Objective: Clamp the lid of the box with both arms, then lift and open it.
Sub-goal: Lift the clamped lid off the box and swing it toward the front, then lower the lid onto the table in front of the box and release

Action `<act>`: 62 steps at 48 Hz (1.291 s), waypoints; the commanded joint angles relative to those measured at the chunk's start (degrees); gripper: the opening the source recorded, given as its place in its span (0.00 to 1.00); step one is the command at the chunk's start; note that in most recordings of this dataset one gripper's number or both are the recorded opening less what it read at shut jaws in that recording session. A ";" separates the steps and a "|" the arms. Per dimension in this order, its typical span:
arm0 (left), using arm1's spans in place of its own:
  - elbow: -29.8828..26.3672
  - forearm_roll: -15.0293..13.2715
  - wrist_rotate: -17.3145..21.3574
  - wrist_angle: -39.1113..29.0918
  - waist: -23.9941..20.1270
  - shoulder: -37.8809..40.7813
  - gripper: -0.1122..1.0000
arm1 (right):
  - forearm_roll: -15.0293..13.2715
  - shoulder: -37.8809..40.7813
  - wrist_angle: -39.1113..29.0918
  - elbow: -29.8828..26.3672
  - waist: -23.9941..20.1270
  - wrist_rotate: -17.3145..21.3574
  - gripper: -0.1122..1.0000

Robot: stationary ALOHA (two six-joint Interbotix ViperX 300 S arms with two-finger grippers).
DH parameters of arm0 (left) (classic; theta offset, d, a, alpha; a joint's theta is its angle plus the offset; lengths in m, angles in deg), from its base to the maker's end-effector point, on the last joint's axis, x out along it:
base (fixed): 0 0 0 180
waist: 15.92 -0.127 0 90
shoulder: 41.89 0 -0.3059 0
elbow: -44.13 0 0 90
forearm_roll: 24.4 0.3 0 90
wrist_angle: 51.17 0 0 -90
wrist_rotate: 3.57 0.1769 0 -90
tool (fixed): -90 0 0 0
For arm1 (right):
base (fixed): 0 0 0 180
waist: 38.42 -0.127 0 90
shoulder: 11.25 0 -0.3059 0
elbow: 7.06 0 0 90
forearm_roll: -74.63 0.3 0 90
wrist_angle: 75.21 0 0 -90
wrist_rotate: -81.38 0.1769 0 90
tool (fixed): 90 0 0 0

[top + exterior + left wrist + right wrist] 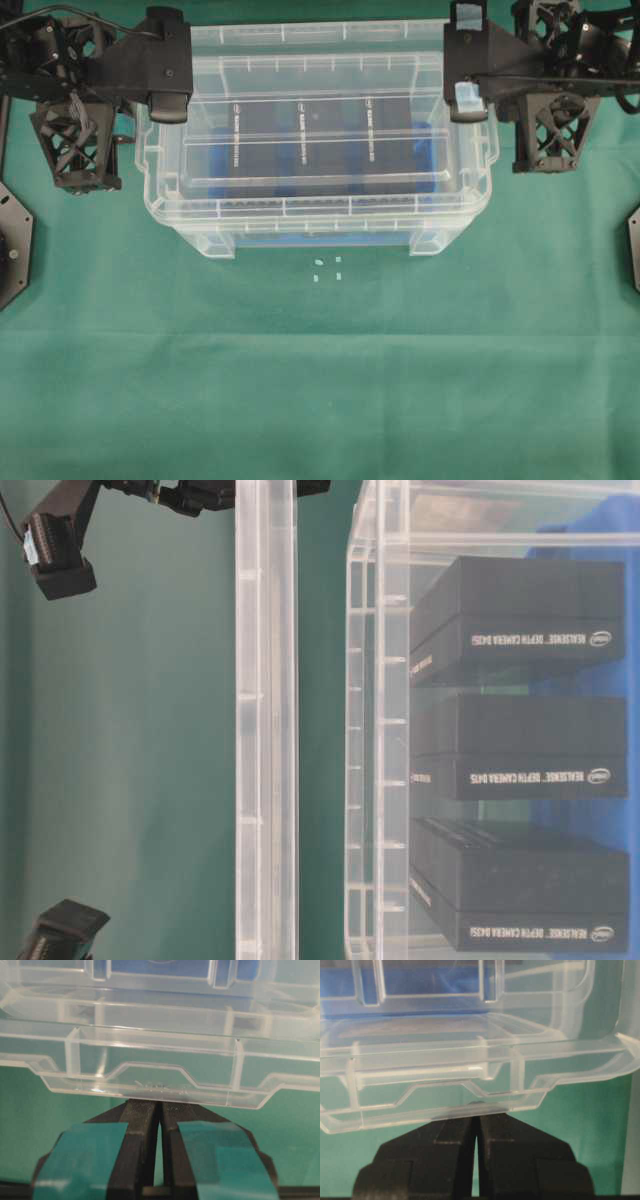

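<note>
The clear box (318,215) sits on the green cloth (320,380), three black RealSense cartons (530,750) inside. Above the box, apart from its rim, hangs the lid (266,720). The left gripper (159,1105) and right gripper (476,1110) pinch the lid's end tabs.

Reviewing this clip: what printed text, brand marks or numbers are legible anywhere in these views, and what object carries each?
"REALSENSE DEPTH CAMERA D435I" plus an oval logo too small to read: side of the top black block in the box.
Same wording: middle black block.
Same layout, last characters blurred: bottom black block.
Overhead view: white print on the blocks, too small to read.
Wrist views: no text.
</note>
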 commanded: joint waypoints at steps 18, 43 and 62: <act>-2.81 -0.26 -12.30 -1.32 13.36 -1.41 0.12 | -2.81 -0.70 -2.02 -3.96 -13.01 10.28 0.11; -5.27 0.26 -23.99 -1.23 27.86 1.76 0.12 | -10.72 1.67 -8.61 -6.33 -30.23 31.29 0.11; -8.88 0.35 -28.74 -1.32 35.68 5.54 0.12 | -11.07 5.71 -10.55 -10.02 -37.53 37.62 0.11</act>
